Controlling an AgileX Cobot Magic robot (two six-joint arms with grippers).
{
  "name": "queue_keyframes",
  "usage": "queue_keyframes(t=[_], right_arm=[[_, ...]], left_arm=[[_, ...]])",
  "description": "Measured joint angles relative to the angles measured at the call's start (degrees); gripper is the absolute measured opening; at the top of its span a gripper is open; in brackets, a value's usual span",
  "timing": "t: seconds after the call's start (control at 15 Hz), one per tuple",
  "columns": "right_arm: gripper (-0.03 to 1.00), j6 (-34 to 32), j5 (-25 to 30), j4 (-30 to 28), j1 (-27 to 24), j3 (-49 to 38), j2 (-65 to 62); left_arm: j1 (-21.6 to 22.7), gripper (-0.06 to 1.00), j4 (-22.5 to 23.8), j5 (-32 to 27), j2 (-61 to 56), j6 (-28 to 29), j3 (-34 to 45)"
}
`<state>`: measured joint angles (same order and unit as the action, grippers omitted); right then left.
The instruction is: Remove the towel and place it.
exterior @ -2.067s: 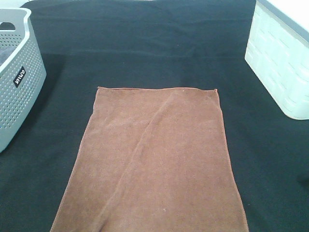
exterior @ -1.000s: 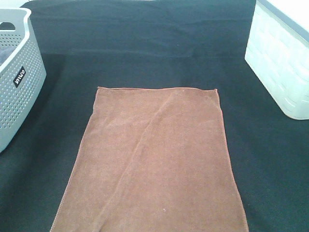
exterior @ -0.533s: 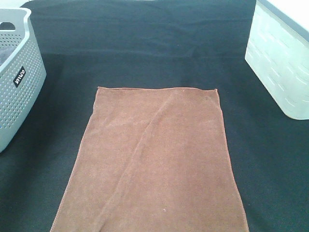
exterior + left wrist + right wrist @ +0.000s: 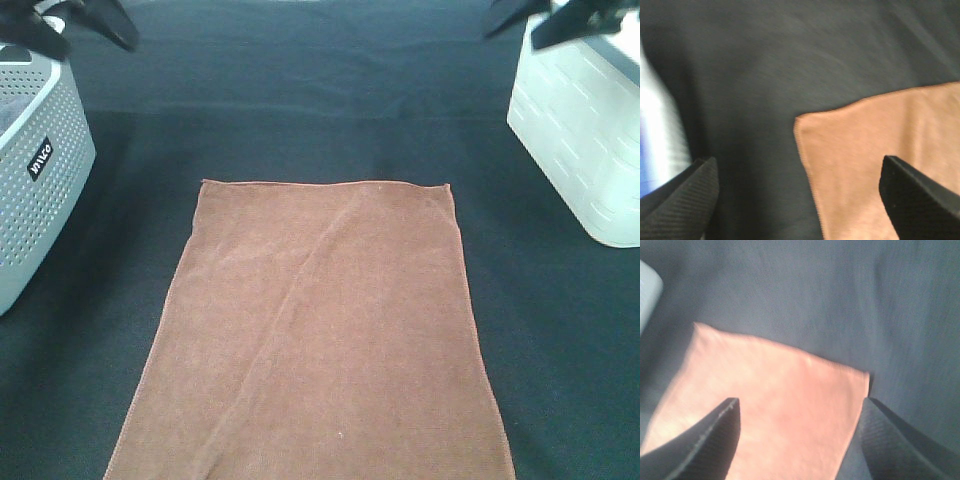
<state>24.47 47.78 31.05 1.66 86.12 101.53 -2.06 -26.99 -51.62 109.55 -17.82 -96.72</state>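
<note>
Hovering released near the desk's (image 4: 300, 90) far corners, the left hand (image 4: 796, 165) and right hand (image 4: 800, 402) each face one far corner of the towel (image 4: 315, 330).

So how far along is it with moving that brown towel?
Nothing looks done: the towel lies flat on the black cloth. In hand: the left gripper and right gripper hang open and empty near the far corners. Left to do: grab the towel, lift it, set it down elsewhere.
</note>
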Motion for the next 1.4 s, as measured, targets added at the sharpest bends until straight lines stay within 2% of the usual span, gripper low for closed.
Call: queue_keyframes(t=[0.13,0.47,0.6,1.0,1.4], right_arm=[[0.62,0.0,-1.0,0.0,0.0,0.0,4.2],[0.62,2.7,-4.0,1.5,0.0,0.2,12.9],[0.62,4.7,-6.8,3.2,0.0,0.5,16.3],[0.62,6.4,-13.9,3.6,0.0,0.5,21.6],[0.62,10.5,-18.0,4.1,0.0,0.5,26.0]], left_arm=[[0.0,0.81,-2.5,0.1,3.8,-1.1,0.0],[0.0,0.81,-3.6,0.9,11.4,-5.7,-0.3],[-0.1,0.81,-6.4,0.9,14.0,-7.0,-0.7],[0.2,0.81,-8.0,0.4,21.6,-7.7,-6.9],[-1.0,0.81,-11.1,-2.2,26.9,-10.9,-7.4]])
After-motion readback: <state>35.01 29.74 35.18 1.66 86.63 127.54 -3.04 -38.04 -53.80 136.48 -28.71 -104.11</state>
